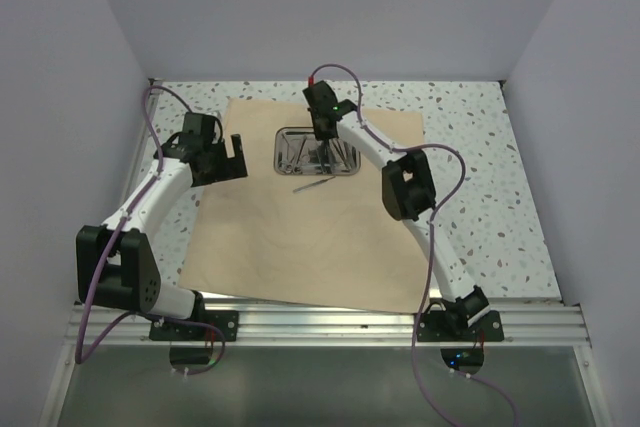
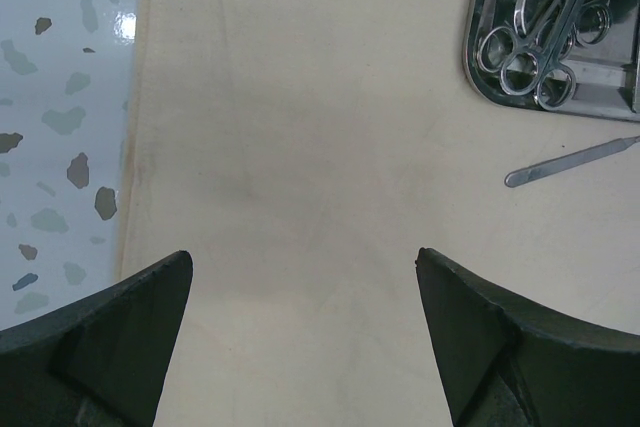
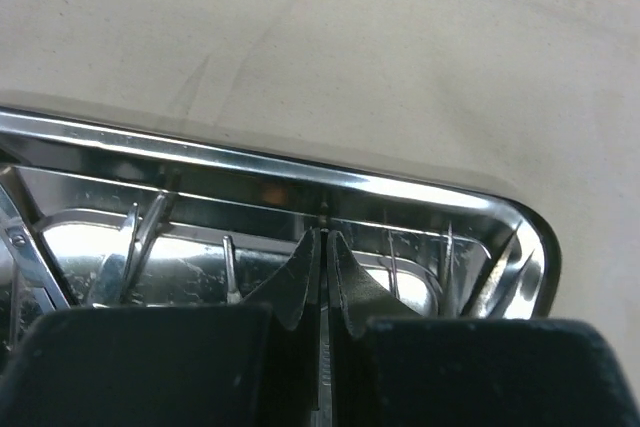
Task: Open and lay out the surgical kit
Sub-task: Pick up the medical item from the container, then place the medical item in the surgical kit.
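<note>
The speckled table carries the tan cloth wrap, spread open and flat, and on its far half sits the steel tray with ring-handled scissors and other slim tools piled inside. My left gripper hangs over bare cloth to the left of the tray, spread wide and holding nothing. My right gripper is down inside the tray, pressed together around a thin silver sliver that I cannot identify, and one slim instrument lies alone on the cloth just beside the tray.
</note>
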You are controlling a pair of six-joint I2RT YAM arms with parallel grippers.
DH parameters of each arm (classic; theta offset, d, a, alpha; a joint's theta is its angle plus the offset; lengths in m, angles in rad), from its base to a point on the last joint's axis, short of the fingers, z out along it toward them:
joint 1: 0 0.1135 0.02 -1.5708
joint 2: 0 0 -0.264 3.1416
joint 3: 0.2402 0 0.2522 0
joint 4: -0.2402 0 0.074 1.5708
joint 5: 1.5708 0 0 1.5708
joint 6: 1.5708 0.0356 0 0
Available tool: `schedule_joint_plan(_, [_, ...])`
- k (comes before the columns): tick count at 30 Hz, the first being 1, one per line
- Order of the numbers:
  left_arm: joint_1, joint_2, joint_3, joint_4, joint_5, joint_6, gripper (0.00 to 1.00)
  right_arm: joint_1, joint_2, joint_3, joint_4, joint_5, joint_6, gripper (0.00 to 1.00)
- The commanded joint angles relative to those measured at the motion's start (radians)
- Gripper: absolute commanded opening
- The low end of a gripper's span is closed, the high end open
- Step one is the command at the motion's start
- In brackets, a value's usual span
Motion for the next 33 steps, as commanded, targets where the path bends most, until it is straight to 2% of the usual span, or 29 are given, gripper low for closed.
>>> schedule_joint_plan(1, [0.011, -0.018, 0.041, 0.025, 0.027, 0.017, 0.98, 0.002, -0.154, -0.049, 0.015, 0.06, -0.041, 0.0])
schedule_joint_plan(11, [0.011, 0.003, 0.126, 0.03, 0.043, 0.012, 0.98, -0.001, -0.306, -0.106, 0.033, 0.077, -0.068, 0.0])
schedule_joint_plan(15, [0.011, 0.014, 0.133, 0.045, 0.056, 0.009, 0.98, -0.001, -0.402, -0.187, -0.008, 0.084, -0.007, 0.0])
schedule_joint_plan(20, [0.008, 0.041, 0.139, 0.077, 0.112, -0.008, 0.99, 0.01, -0.652, -0.61, 0.067, 0.048, 0.111, 0.0])
schedule_joint_plan(21, [0.005, 0.046, 0.142, 0.092, 0.122, -0.008, 0.99, 0.013, -0.739, -0.744, 0.091, 0.048, 0.161, 0.0])
schedule_joint_plan(24, [-0.026, 0.068, 0.165, 0.115, 0.126, -0.009, 0.99, 0.03, -0.918, -0.979, 0.118, 0.056, 0.26, 0.0])
schedule_joint_plan(29, [-0.119, 0.15, 0.242, 0.134, 0.09, -0.02, 0.99, 0.073, -1.111, -1.227, 0.113, 0.013, 0.441, 0.0])
schedule_joint_plan(33, [-0.199, 0.215, 0.294, 0.149, 0.049, -0.032, 0.99, 0.097, -1.181, -1.395, 0.11, -0.038, 0.545, 0.0])
